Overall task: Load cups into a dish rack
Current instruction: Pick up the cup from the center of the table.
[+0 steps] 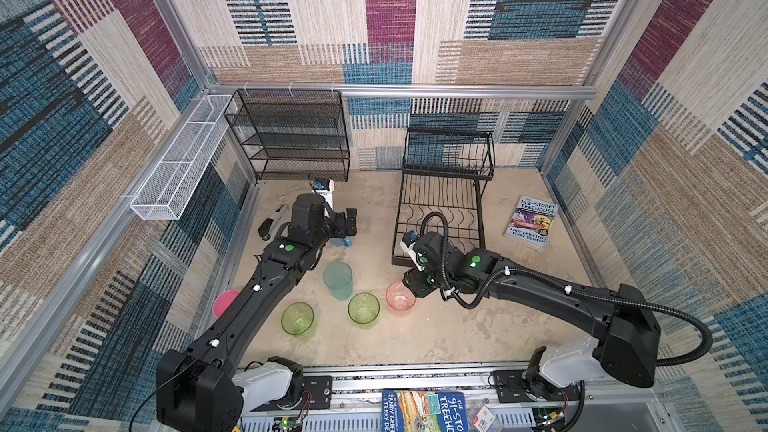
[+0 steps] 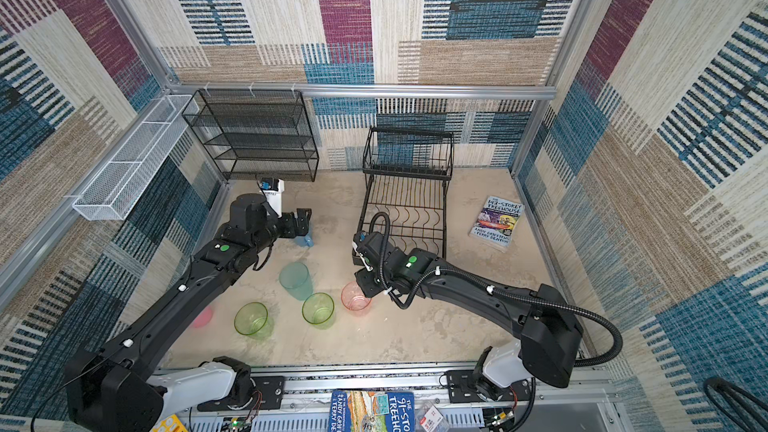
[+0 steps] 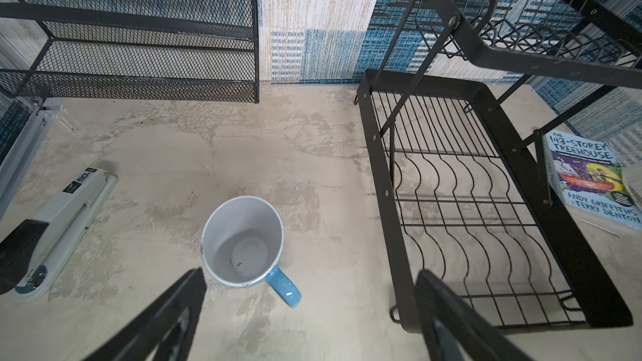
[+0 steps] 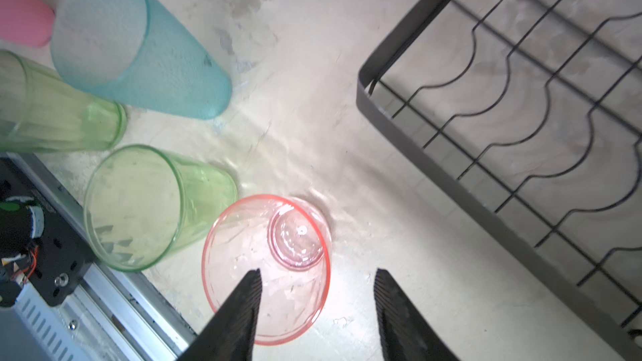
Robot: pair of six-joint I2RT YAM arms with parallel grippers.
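Observation:
The peach-pink cup [image 4: 243, 237] stands upright on the table. My right gripper [image 4: 318, 272] is open over its rim, one finger above its mouth and the other outside. A teal tumbler [image 1: 338, 280], two green tumblers [image 1: 297, 318] [image 1: 363, 308] and an opaque pink cup [image 1: 224, 301] stand to its left. The light-blue mug [image 3: 243, 241] sits upright farther back. My left gripper [image 3: 311, 274] hangs wide open above the mug's handle, holding nothing. The black dish rack [image 1: 398, 218] [image 3: 377, 168] stands at the back right with both tiers bare.
A black mesh shelf unit [image 1: 286, 135] stands against the back wall and a white mesh basket [image 1: 183, 160] hangs on the left wall. A stapler [image 3: 59, 223] lies left of the mug. A book [image 1: 532, 220] lies right of the rack.

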